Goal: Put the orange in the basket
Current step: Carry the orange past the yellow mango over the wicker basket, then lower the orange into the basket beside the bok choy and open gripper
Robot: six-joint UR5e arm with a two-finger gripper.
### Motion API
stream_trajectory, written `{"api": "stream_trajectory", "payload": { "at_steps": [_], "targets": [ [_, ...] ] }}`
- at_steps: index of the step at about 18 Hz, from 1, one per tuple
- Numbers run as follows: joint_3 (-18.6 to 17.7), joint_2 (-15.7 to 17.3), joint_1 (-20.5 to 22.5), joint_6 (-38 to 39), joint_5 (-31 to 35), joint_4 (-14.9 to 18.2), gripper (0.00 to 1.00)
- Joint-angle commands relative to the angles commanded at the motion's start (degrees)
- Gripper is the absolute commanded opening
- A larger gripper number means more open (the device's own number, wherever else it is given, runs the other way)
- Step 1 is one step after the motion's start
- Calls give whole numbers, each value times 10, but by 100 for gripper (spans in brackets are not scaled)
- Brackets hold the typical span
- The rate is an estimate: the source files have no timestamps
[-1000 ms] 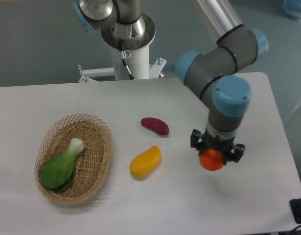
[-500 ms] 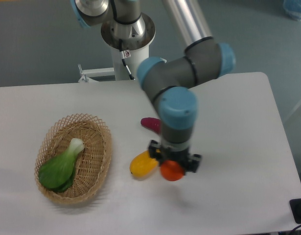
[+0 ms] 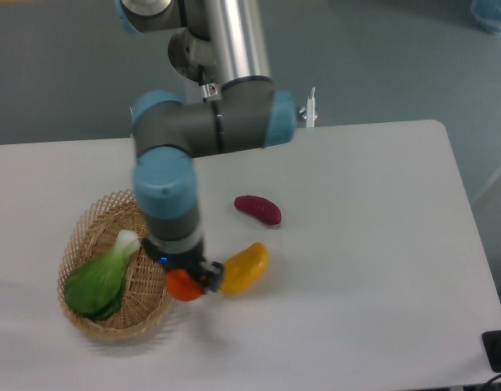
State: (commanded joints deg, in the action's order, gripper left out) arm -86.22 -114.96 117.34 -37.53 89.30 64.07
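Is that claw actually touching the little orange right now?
Touching. The fixed camera shows the claw closed around the orange, its black fingers pressed against both sides, held over the basket rim.

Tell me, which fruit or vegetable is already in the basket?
The green bok choy, alone inside the wicker basket. The gripper holds the orange; the others lie on the table.
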Motion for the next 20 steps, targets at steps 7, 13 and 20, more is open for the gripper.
{"api": "stream_trajectory", "payload": {
  "at_steps": [7, 13, 20],
  "targets": [
    [-15, -8, -25, 1, 5, -3, 68],
    [-22, -26, -55, 1, 4, -2, 72],
    [-21, -31, -61, 0, 0, -15, 100]
  ]
}}
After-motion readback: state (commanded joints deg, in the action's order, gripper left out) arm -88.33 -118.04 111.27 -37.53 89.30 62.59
